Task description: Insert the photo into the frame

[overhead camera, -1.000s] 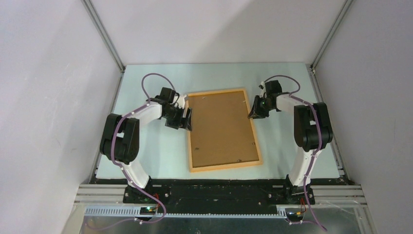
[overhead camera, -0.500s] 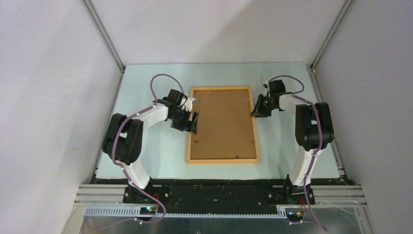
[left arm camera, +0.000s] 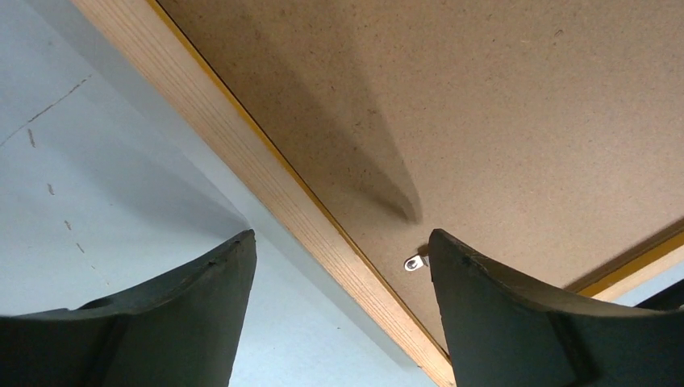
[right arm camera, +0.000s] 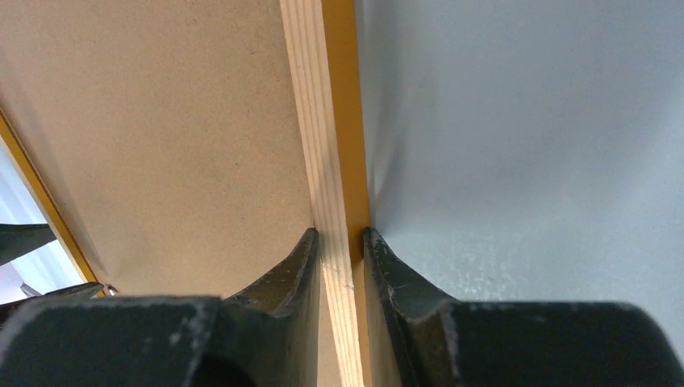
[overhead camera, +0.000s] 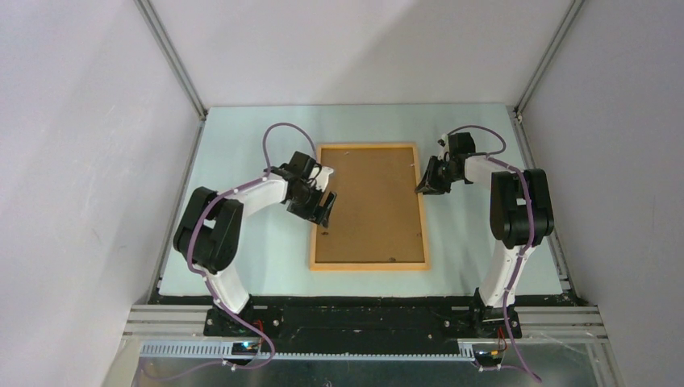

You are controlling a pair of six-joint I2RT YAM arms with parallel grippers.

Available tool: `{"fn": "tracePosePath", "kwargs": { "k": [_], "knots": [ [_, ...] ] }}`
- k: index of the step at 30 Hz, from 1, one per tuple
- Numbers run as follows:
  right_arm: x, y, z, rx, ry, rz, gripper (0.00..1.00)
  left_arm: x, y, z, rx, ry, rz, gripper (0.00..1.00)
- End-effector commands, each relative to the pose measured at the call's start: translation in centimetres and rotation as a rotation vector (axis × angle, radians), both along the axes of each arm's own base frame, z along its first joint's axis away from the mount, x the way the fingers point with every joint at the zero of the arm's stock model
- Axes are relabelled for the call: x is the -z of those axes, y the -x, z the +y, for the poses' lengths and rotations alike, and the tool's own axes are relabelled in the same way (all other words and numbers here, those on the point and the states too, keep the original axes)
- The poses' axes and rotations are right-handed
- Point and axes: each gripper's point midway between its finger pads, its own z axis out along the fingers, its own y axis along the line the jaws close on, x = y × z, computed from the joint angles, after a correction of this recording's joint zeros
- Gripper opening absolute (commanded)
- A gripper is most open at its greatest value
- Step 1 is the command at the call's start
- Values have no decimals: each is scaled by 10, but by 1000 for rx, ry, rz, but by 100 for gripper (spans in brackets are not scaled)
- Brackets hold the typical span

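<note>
Since the frame point(overhead camera: 369, 265) lies face down on the table point(overhead camera: 242, 250), its near rail parallel to the arms' bases, only the brown backing board point(overhead camera: 371, 201) shows. The photo is not in view, and whether it sits under the board cannot be told. Thin wooden rails around a pane should be stiff and light but fragile at the glass, so the rails are the place to grip, not the board. Farther in, the left gripper point(left arm camera: 343, 242) hangs wide open with nothing held. One finger is over the table and the other over the board, straddling the left rail beside a small metal tab point(left arm camera: 414, 264). Beyond, the right gripper point(right arm camera: 339, 238) is closed narrowly on the right rail, a finger on each side. Bare table runs along both long sides and past the far rail up to the enclosure walls point(overhead camera: 363, 56), giving room to slide or tilt the frame.
</note>
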Motion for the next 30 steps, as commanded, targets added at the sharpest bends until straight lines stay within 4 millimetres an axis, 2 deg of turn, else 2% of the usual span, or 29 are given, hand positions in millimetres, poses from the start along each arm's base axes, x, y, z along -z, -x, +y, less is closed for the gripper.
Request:
{"fn": "tracePosePath", "kwargs": {
  "k": [1,16,30],
  "knots": [
    [-11,-11,1,15,-44,-23,0,3,1,7,32,-57,-10,83],
    [-7,-10,2,9,-48,-13,0,5,19,6,105,-77,0,84],
    [-5,-8,3,0,-50,-5,0,4,25,5,146,-93,-17,84]
  ]
}}
